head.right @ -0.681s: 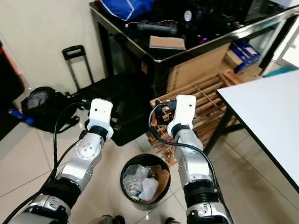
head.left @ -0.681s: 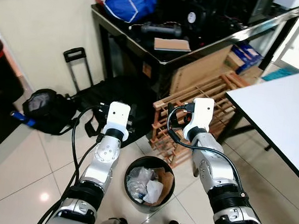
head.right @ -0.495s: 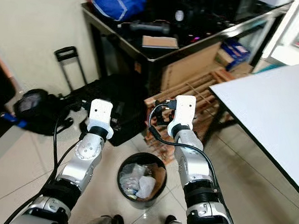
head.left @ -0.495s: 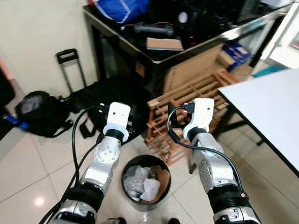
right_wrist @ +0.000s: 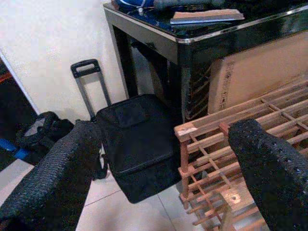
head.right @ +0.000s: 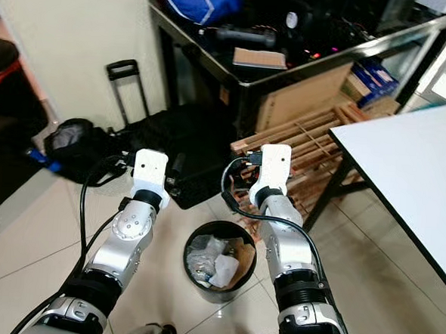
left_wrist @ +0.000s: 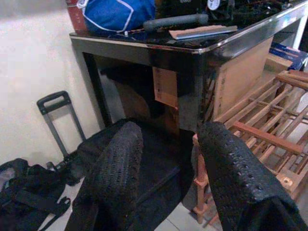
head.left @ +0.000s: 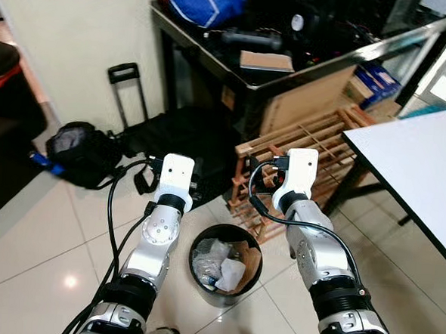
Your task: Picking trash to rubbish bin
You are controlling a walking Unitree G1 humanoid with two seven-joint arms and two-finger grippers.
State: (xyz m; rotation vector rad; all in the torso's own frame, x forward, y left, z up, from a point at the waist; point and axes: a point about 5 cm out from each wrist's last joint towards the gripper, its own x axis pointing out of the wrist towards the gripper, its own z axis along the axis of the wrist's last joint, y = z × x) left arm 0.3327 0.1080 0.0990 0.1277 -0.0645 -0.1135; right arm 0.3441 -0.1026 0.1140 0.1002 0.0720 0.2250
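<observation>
both end effectors, left (left_wrist: 166, 163) & right (right_wrist: 166, 159), empty w/ fingers apart; bin (head.left: 200, 249) trash partly hidden by rim.

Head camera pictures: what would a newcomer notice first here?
First the two silver arms held forward, the left claw and right claw both open and empty. Between them on the floor stands a black rubbish bin already holding crumpled trash. Beyond it a wooden rack leans beside a cluttered black table.
</observation>
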